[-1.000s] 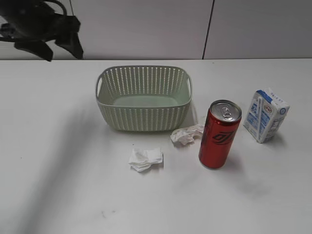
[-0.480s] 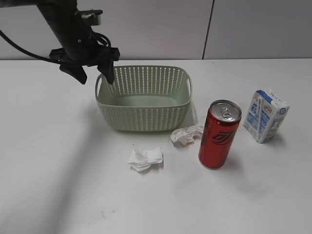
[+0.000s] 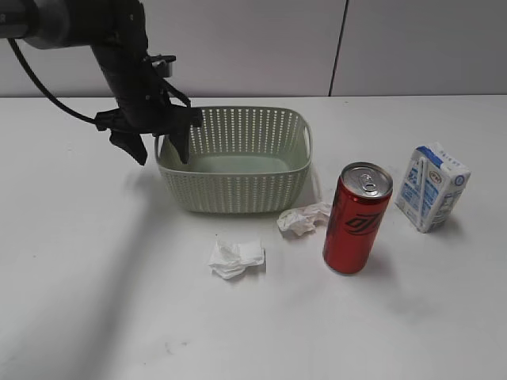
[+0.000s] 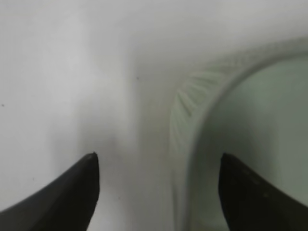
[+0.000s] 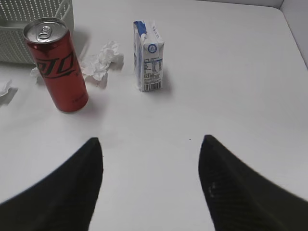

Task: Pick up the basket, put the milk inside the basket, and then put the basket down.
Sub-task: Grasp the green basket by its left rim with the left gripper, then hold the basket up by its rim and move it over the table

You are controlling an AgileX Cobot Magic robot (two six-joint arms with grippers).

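The pale sage-green basket (image 3: 238, 162) stands on the white table, left of centre. My left gripper (image 3: 162, 152) is open and straddles its left wall, one finger outside and one inside; the left wrist view shows the blurred basket rim (image 4: 190, 115) between the fingers (image 4: 156, 166). The white and blue milk carton (image 3: 431, 187) stands upright at the right, also in the right wrist view (image 5: 148, 57). My right gripper (image 5: 150, 144) is open and empty, well short of the carton, and is out of the exterior view.
A tall red soda can (image 3: 356, 218) stands between basket and milk, also in the right wrist view (image 5: 57, 64). Two crumpled white tissues lie in front of the basket, one near the can (image 3: 303, 219) and one further forward (image 3: 235, 258). A grey wall runs behind the table.
My left arm has come down and to the right from the upper left. Its open fingers now sit over the basket's left wall. Basket, can and milk have not moved.
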